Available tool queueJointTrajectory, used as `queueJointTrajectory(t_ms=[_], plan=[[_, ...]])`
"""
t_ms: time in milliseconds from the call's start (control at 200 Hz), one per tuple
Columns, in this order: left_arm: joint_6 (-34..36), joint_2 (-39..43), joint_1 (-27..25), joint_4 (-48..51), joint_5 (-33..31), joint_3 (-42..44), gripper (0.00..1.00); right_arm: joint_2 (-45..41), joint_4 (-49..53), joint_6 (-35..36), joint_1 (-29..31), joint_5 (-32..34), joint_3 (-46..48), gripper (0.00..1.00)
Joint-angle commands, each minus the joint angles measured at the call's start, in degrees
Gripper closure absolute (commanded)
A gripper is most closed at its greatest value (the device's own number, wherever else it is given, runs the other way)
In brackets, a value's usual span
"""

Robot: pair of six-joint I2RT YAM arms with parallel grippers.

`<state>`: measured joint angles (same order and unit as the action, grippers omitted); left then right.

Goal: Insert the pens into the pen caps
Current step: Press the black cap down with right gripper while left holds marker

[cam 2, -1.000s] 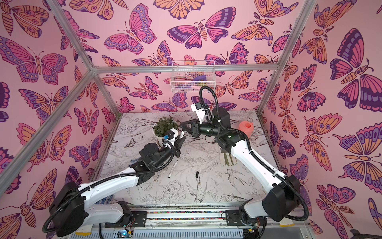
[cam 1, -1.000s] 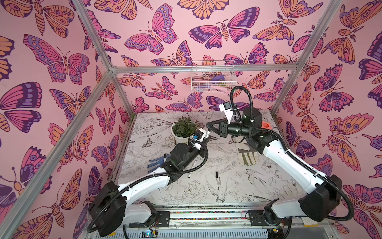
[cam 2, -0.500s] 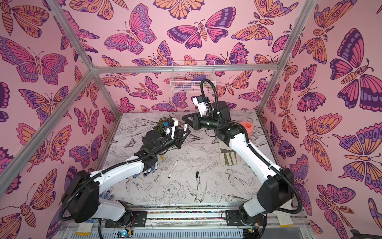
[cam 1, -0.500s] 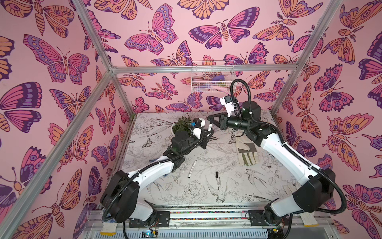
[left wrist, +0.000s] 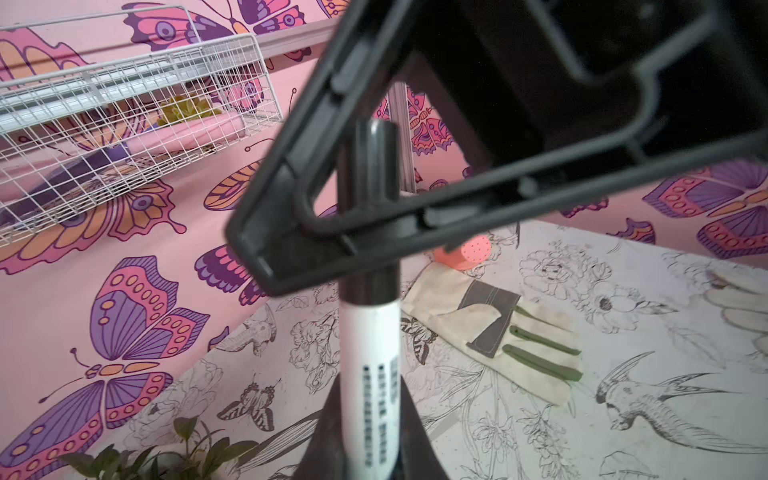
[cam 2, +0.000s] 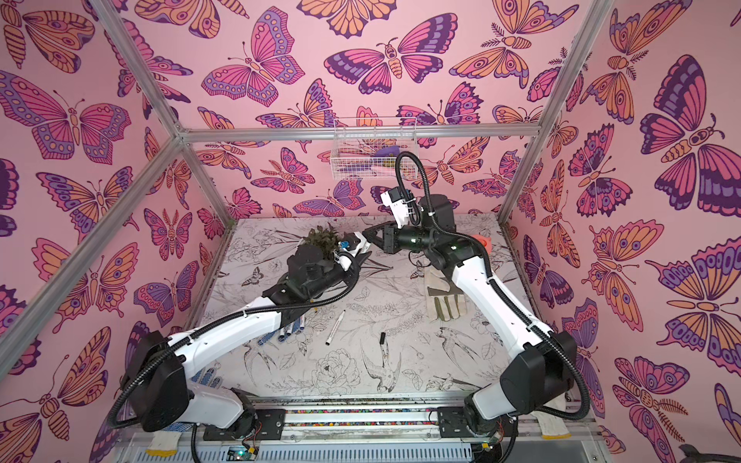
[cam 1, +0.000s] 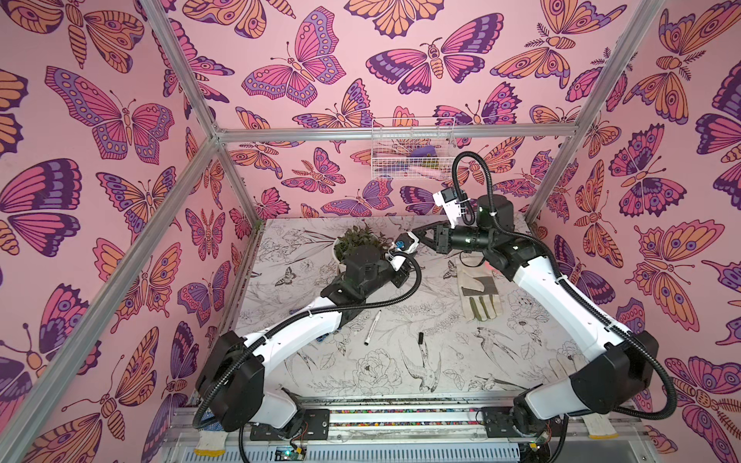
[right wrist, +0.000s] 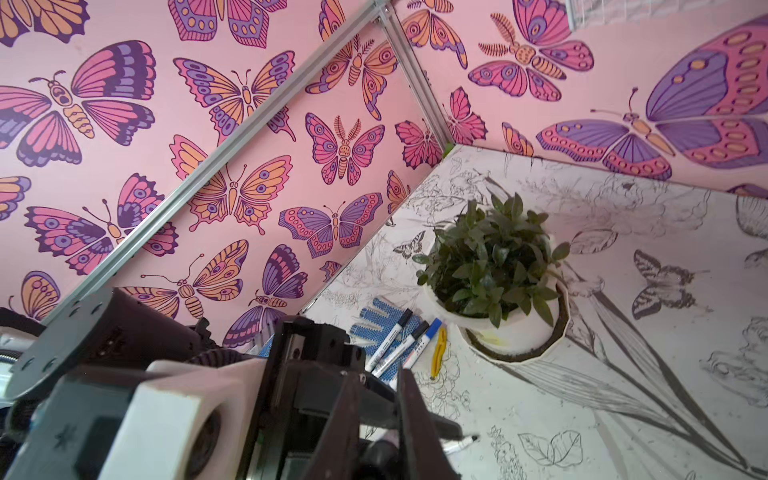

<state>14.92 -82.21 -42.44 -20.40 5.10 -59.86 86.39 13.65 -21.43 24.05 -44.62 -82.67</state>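
Note:
My left gripper (left wrist: 370, 436) is shut on a white pen (left wrist: 370, 365) with black print along its barrel. A black pen cap (left wrist: 368, 166) sits over that pen's far end, and my right gripper (right wrist: 380, 436) is shut on this cap. In a top view the two grippers meet beside the plant, left gripper (cam 2: 365, 256) and right gripper (cam 2: 369, 236). One loose pen (cam 1: 372, 328) and one loose black pen cap (cam 1: 420, 337) lie mid-table. Three capped pens (right wrist: 395, 340), two with black caps and one with blue, rest on a blue glove.
A potted plant (cam 1: 357, 244) stands just left of the grippers. A beige work glove (cam 1: 477, 288) lies under the right forearm, with an orange object (cam 2: 483, 240) behind it. A wire basket (cam 1: 413, 148) hangs on the back wall. A small yellow piece (right wrist: 438, 353) lies by the capped pens.
The joined grippers drifted slightly right. The left forearm, raised toward the plant half a second ago, is still raised about the same. Both grips are unchanged.

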Motion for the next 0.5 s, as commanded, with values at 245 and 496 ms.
queueJointTrajectory(t_ms=[245,496], plan=[[-13.38,4.86,0.47,-41.93,14.47,-6.99,1.0,10.73,26.84,2.15,6.86,-6.37,5.46,1.0],[-17.53,1.12,2.12,-44.84,16.39,-11.61,1.0,10.61,25.02,1.83,7.23,-7.22,5.36,1.0]])
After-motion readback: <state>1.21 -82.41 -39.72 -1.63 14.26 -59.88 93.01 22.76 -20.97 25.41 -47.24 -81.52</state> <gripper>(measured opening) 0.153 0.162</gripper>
